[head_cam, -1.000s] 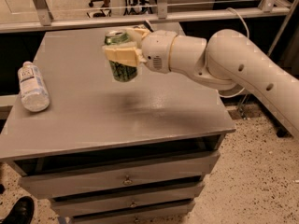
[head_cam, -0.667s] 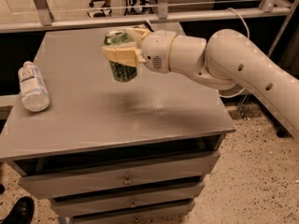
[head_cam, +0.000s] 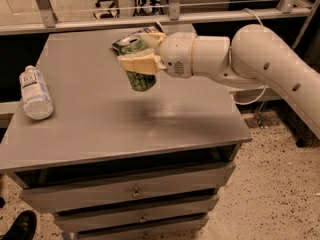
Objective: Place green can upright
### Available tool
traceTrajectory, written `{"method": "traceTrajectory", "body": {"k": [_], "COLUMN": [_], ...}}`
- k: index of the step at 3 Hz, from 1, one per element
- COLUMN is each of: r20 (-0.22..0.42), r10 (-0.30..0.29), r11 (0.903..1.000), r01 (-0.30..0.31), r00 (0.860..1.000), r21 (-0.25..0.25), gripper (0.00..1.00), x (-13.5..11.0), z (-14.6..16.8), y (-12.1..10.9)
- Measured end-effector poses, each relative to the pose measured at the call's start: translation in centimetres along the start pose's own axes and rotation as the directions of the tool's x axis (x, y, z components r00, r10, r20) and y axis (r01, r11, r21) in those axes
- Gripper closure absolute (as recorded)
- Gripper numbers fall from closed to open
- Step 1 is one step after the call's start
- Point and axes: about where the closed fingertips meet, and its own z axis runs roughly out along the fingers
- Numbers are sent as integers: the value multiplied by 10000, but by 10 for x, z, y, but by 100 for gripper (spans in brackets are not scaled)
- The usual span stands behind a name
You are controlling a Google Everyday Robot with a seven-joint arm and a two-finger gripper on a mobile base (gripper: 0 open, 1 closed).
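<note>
A: Gripper (head_cam: pixel 136 51) first. Where is it?

B: Over the back half of the grey table top (head_cam: pixel 100 129), a little right of the middle. The white arm (head_cam: pixel 260 59) reaches in from the right, and the wrist lies nearly level.

A: State of the fingers?

B: Closed on the green can (head_cam: pixel 140 80). One cream finger (head_cam: pixel 137 64) crosses the near side of the can, and the other sits behind it at the top. The can is clamped between them.

A: How is the can oriented?

B: About upright, silver top uppermost and leaning slightly to the left. The green lower half hangs out below the near finger.

A: Is it on the table?

B: It looks lifted. A dark shadow (head_cam: pixel 150 111) lies on the surface nearer the front edge, apart from the can's base.

A: Anything close to it?

B: Something dark (head_cam: pixel 120 43) just behind the can's top, mostly hidden by the can and gripper. I can't tell what it is.

A: And further out?

B: A clear plastic water bottle (head_cam: pixel 35 91) with a white label lies on its side near the left edge, well apart from the can. Under the table top are drawers (head_cam: pixel 135 191) with small knobs. A metal rail (head_cam: pixel 100 21) runs behind the table. On the speckled floor at the lower left is the toe of a black shoe (head_cam: pixel 20 226).
</note>
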Motion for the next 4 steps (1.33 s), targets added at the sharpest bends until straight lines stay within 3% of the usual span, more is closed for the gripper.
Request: {"method": "traceTrajectory", "body": {"k": [2,4], "r20": [419,1298], "r10": [-446,-764], "r11": [9921,9699], "r01": [491,1039], "r00": [9981,9886], "r21": [-1152,-2203], "gripper": [100,100], "x": [12,32], "z": [-27,-40], "y": [8,21]}}
